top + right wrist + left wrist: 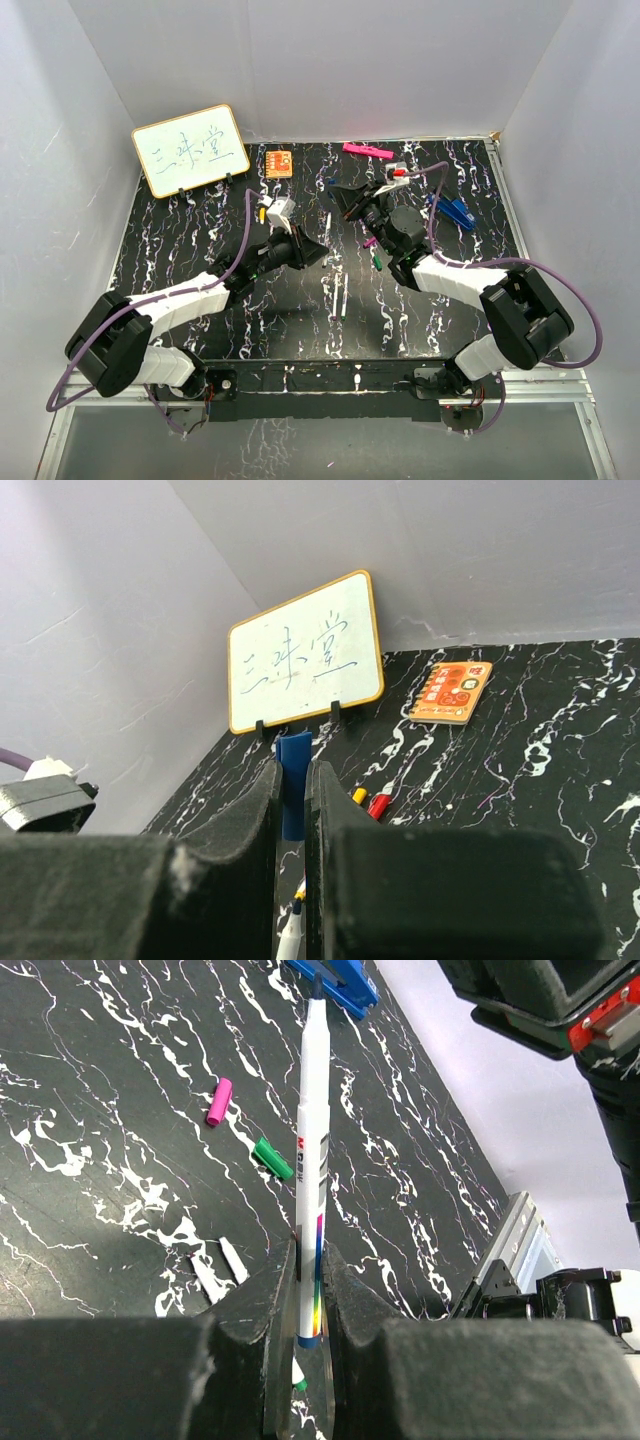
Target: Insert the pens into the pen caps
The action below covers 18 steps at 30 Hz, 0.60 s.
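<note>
My left gripper (312, 1252) is shut on the blue-ended tail of a white pen (311, 1150), whose dark tip points away from me. In the top view it (318, 245) faces my right gripper (345, 200) over the table's middle. The right gripper (292, 770) is shut on a blue pen cap (293, 780), and the held pen's tip (293, 935) shows low between its fingers. A purple cap (219, 1101) and a green cap (273, 1158) lie on the table. A yellow cap (359, 795) and a red cap (379, 805) lie together. Two loose white pens (340, 295) lie side by side.
A small whiteboard (190, 150) stands at the back left beside an orange booklet (280, 162). A pink marker (367, 150) lies at the back. A blue plastic object (455, 212) sits right of my right arm. White walls enclose the black marbled table (170, 250).
</note>
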Each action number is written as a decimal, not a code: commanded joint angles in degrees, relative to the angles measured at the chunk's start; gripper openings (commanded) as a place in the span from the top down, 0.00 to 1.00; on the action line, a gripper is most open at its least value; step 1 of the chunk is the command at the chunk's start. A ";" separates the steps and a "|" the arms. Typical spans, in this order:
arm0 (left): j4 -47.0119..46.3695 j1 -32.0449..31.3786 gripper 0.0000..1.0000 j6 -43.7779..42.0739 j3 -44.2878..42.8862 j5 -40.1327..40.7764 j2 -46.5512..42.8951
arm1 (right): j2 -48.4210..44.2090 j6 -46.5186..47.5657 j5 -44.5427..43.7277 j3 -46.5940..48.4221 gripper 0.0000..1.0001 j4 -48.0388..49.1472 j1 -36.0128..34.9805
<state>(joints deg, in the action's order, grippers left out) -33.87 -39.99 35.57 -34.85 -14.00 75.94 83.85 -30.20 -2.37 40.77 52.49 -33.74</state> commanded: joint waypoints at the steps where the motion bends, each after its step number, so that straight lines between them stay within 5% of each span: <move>1: -3.50 -0.27 1.00 -0.04 -0.19 2.09 -2.37 | -1.56 -1.00 1.86 0.12 1.00 1.96 -0.40; 18: -4.81 -0.27 1.00 0.00 -0.50 2.97 -1.13 | -1.72 -1.80 1.14 -1.16 1.00 2.79 -1.06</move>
<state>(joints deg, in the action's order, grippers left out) -36.42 -39.99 35.66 -34.81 -10.07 75.53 83.57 -31.68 -1.13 39.51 51.64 -34.46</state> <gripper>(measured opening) 0.097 0.065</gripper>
